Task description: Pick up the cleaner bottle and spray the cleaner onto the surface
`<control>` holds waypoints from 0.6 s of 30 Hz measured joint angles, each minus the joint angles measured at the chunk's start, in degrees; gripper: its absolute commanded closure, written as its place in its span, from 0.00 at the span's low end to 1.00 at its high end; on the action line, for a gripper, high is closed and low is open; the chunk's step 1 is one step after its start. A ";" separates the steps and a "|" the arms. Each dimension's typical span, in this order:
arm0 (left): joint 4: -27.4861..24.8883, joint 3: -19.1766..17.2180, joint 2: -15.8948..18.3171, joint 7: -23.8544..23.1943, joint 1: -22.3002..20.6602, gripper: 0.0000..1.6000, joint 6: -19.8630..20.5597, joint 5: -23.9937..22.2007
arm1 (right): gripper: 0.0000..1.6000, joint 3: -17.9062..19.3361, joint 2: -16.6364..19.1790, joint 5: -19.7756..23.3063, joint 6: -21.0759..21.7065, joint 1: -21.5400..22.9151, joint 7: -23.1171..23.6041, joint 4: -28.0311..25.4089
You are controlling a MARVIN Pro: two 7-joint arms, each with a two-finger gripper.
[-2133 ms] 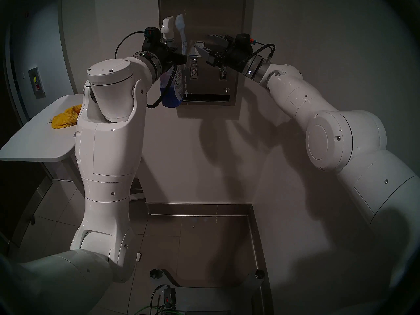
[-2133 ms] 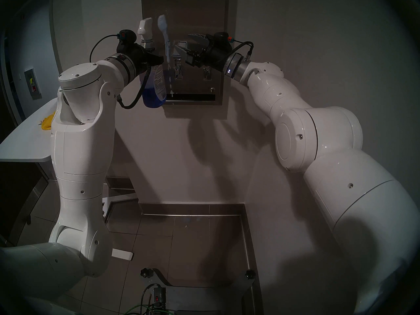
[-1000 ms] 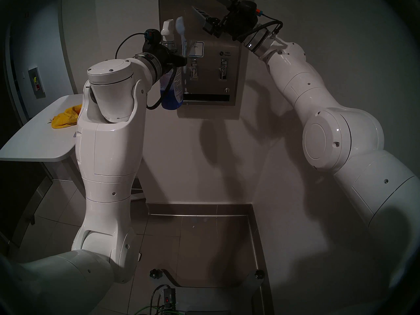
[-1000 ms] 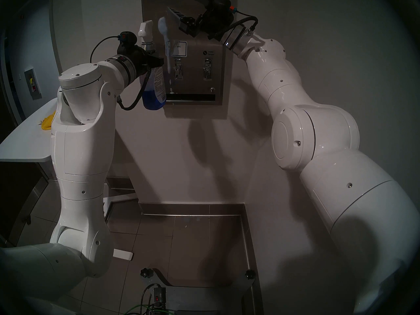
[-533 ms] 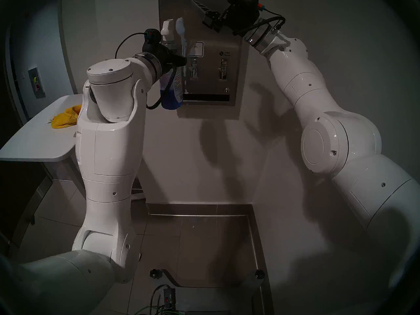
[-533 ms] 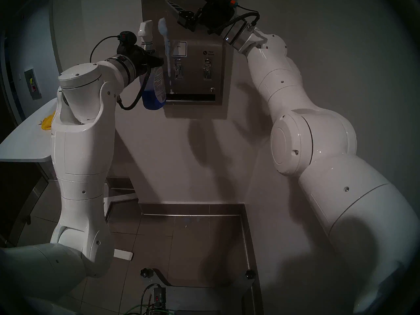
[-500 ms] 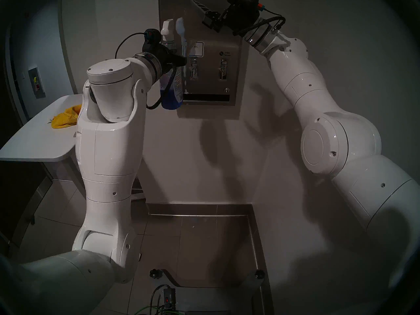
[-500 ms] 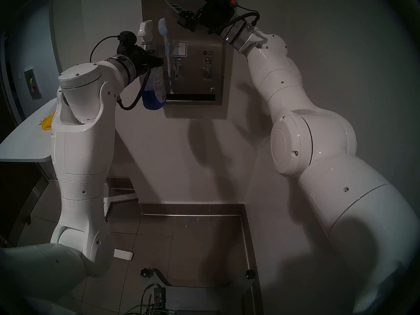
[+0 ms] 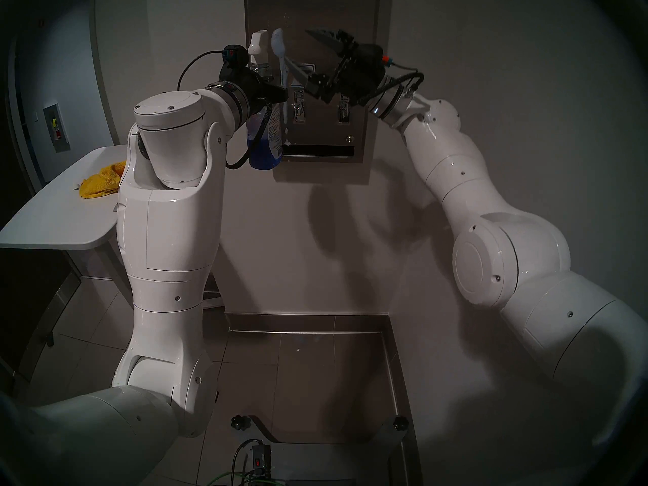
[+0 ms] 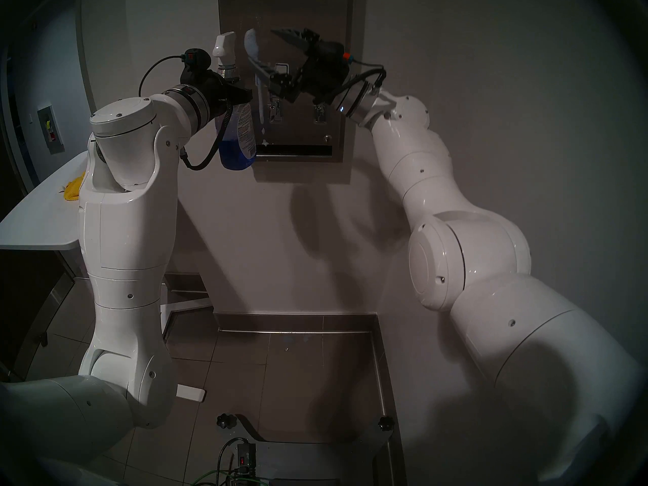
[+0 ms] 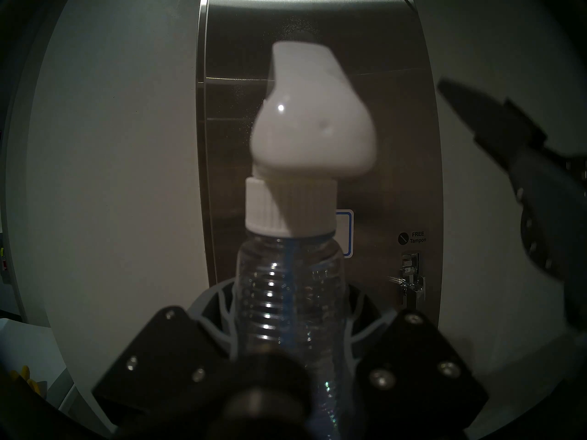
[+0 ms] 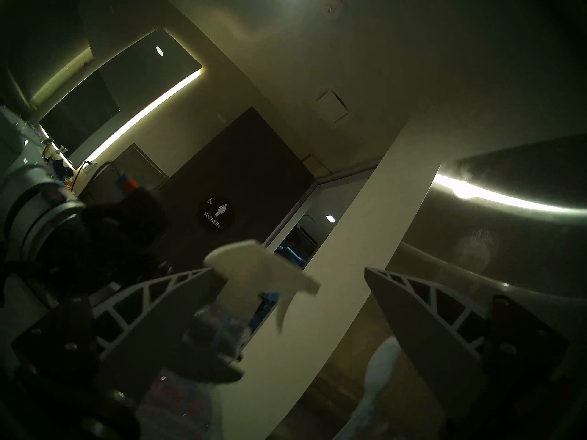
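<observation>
My left gripper is shut on the neck of the cleaner bottle and holds it upright in front of the dispenser's left edge. The bottle is clear plastic with blue liquid in the lower part and a white nozzle. The brushed steel dispenser front carries a white foam streak running down beside the nozzle. My right gripper is open, just right of the nozzle. In the right wrist view the nozzle lies between the fingers; contact cannot be told. In the left wrist view the neck sits between the gripper's fingers.
A white table with a yellow cloth stands at the left behind my left arm. Two lever knobs and a dark slot are low on the dispenser. A metal baseboard runs along the wall.
My right gripper, raised to the dispenser's top half a second ago, has come down and to the left, next to the nozzle, staying open. The left arm and bottle have not moved.
</observation>
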 measured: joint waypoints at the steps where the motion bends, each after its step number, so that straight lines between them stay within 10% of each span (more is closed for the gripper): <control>1: 0.01 -0.01 -0.02 -0.03 0.02 1.00 0.06 0.04 | 0.00 0.14 0.00 0.06 -0.01 -0.90 -0.05 -0.26; 18: 0.22 -0.11 -0.20 -0.42 0.64 1.00 1.21 0.63 | 0.00 3.89 0.27 1.62 -3.78 -12.38 -2.17 -4.38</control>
